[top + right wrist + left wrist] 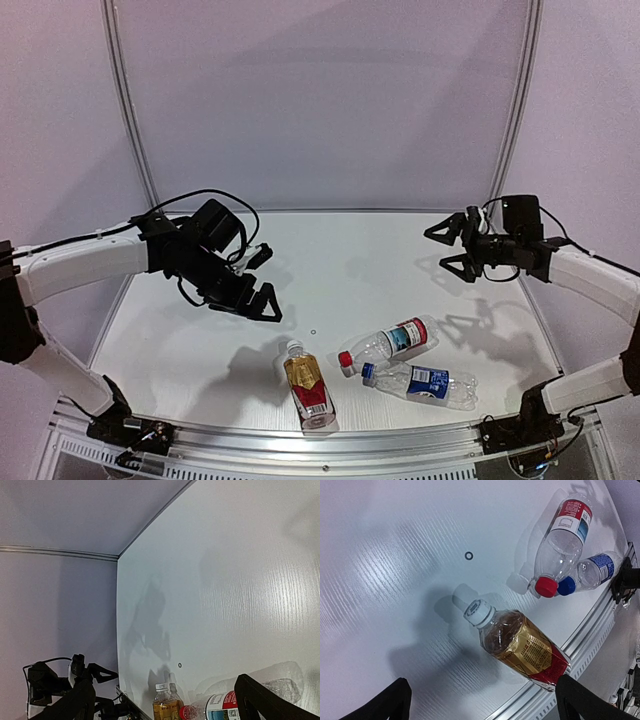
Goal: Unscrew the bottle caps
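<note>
Presently, all three caps are found in place. The bottles lie on their sides on the white table (190, 330), low and right of centre in the overhead frame. The amber bottle (308, 388) lies with its white cap (293, 347) pointing up the frame. To its right lie the red-and-white labelled bottle (397, 340) and, just beneath it, the blue-labelled bottle (428, 383). The red cap (346, 359) and blue cap (368, 372) point left, just beside one another.

The left gripper (266, 280) is held above the table, up and left of the amber bottle, with its fingers spread apart and nothing between them. The right gripper (441, 250) hangs at the right of the frame, well apart from the bottles, likewise spread and empty.

The approach is judged to be the step in hand. The next move is judged to call for one bottle body to be clamped by one arm while its cap is pinched and turned by the other.
</note>
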Motion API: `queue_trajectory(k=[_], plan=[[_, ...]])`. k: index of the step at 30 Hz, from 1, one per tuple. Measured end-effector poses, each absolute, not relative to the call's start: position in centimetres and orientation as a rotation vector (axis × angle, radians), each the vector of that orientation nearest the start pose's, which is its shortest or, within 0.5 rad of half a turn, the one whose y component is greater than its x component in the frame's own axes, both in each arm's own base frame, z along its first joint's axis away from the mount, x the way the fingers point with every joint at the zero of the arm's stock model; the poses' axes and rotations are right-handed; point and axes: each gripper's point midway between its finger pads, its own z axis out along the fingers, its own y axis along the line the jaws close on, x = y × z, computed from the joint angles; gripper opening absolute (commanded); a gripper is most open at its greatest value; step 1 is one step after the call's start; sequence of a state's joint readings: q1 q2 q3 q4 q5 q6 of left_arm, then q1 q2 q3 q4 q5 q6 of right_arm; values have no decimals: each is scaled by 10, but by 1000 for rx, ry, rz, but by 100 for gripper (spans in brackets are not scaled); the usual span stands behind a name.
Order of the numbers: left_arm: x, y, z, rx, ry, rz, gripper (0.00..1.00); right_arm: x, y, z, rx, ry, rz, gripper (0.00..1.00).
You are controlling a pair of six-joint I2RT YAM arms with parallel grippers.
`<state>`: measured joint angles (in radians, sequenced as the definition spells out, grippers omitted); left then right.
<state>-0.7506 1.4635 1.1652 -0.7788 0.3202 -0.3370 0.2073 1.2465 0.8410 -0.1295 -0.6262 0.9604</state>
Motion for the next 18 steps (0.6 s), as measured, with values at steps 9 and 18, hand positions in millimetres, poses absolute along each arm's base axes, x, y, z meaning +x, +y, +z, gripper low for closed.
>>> queue_trajectory(k=[9,18], plan=[[227,-283,153,616,2712,-746,96,328,186,190,513,2347,1308,99],[233,-298,127,630,2845,-617,89,303,237,167,291,2549,1265,99]])
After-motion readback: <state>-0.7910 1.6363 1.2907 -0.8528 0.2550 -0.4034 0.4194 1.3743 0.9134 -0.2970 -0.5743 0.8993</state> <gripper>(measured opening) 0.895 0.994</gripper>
